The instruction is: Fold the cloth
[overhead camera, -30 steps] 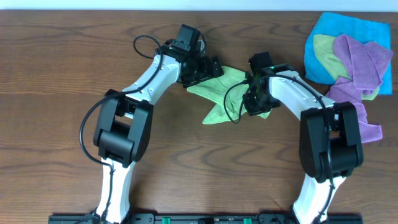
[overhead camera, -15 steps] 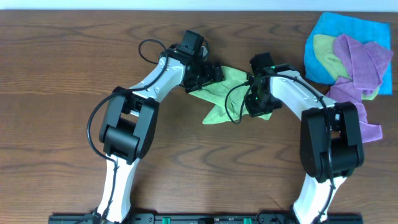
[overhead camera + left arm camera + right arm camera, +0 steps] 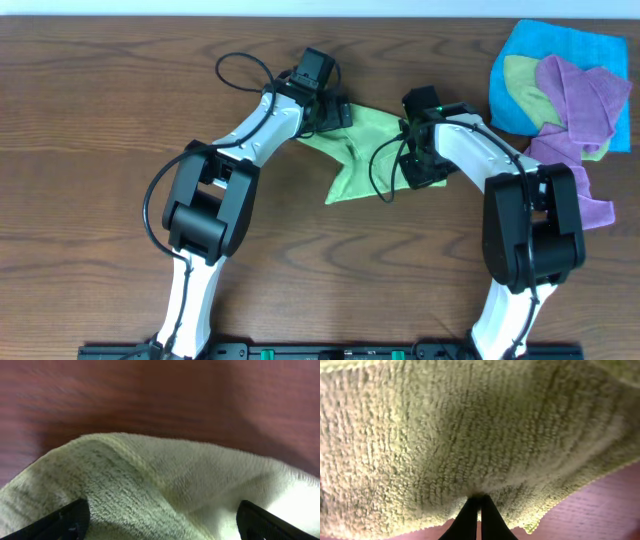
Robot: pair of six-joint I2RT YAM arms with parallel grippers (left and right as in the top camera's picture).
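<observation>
Lime-green cloth (image 3: 358, 150) on wooden desk (image 3: 100, 120): right claw (image 3: 476, 504) pinched tight on it, left claw (image 3: 160, 520) spread wide astride its edge.

The dark wooden worktop (image 3: 90, 150) carries a rumpled lime-green cloth (image 3: 362, 152) near its middle; a blue cloth (image 3: 565, 45) and a purple cloth (image 3: 580, 95) lie heaped at its right.

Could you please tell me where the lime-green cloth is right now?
In the overhead view, the cloth lies at the table's middle, toward its far edge, between the left gripper and the right gripper.
</observation>
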